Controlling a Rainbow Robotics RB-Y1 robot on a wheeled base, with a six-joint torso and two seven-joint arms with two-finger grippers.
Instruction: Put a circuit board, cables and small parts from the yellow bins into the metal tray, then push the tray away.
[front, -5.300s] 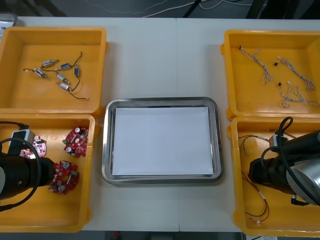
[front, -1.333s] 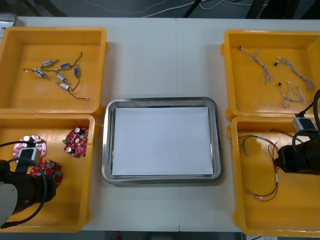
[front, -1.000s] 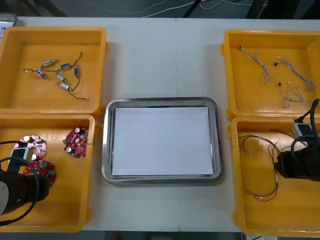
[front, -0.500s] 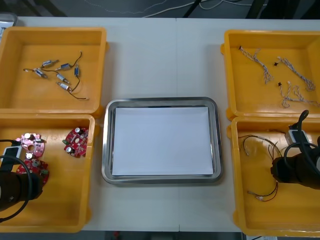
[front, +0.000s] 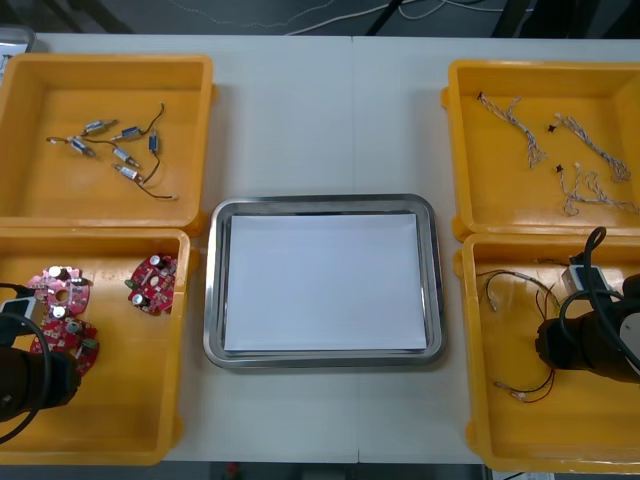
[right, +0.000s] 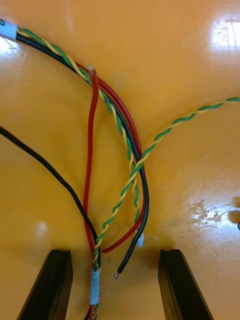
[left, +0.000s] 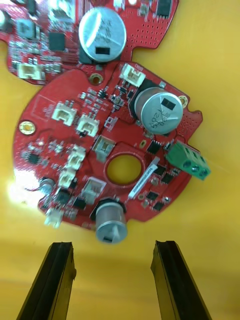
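Left wrist view: a round red circuit board (left: 95, 135) is seen lying flat on the bin floor, just past the tips of the left claw (left: 112, 245). The claw is open and nothing is in it. A second board (left: 102, 32) is touching the first one's far edge, so it could be dragged or knocked when the first is picked up. The first board is thin and flat, so it could also be missed or dropped.

In the right wrist view the right claw (right: 115, 252) is open too, over tangled cables (right: 135, 162). Too many could be lifted at once, or a thin one could slip out.

In the front view these are counted:
- Three boards (front: 152, 283) in the bin at the lower left (front: 110, 237).
- About five small metal parts (front: 122, 153) at the upper left.
- Pale cables (front: 585, 188) at the upper right, too tangled to be counted.
- A few more cables at the lower right.
- Four yellow bins.
- One metal tray (front: 325, 204) in the middle, with nothing put in it yet.
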